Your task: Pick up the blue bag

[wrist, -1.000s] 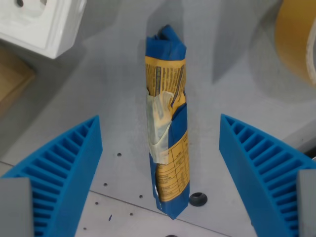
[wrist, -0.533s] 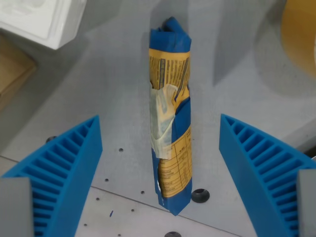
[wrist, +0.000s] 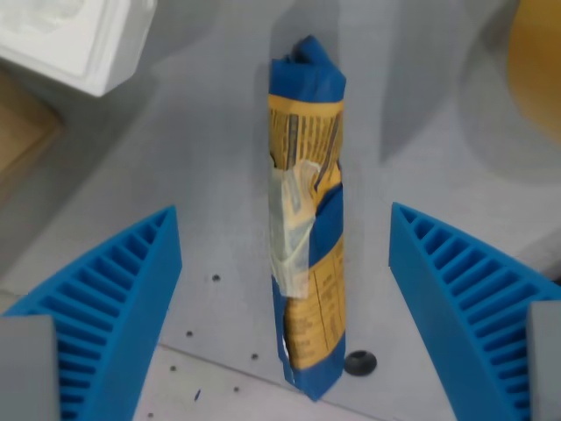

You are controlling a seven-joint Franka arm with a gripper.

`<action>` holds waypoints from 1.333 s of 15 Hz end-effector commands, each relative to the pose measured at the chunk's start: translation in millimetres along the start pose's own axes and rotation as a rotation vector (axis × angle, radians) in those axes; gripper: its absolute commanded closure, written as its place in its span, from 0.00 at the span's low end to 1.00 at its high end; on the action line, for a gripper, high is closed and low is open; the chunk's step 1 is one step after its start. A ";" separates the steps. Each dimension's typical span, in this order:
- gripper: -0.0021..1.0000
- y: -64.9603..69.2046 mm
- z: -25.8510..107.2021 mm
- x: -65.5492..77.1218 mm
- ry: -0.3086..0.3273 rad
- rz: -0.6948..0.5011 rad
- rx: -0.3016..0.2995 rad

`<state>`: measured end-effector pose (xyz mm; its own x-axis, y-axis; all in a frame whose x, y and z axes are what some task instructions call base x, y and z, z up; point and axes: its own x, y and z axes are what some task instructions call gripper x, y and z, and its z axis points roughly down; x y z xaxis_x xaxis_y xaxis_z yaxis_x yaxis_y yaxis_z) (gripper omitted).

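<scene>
Now blue bag (wrist: 307,237) lengthwise btwn wide-apart jaws, touching neither, slightly nearer wrist view's right.

Blue bag (wrist: 307,228) between spread pincer (wrist: 285,263) fingers

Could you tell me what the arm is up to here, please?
The arm is lining up to pick up the blue bag, a rolled blue and yellow packet taped around its middle, lying on the grey table. The gripper is open, its two blue ribbed fingers on either side of the bag and clear of it. Nothing is gripped yet. A white block sits at the wrist view's top left.
</scene>
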<state>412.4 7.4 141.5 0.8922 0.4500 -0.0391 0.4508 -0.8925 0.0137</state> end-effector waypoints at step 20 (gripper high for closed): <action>1.00 0.9 -2.0 -9.2 0.091 -0.017 -0.064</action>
<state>417.4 7.5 130.3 0.8930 0.4498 -0.0180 0.4501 -0.8928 0.0200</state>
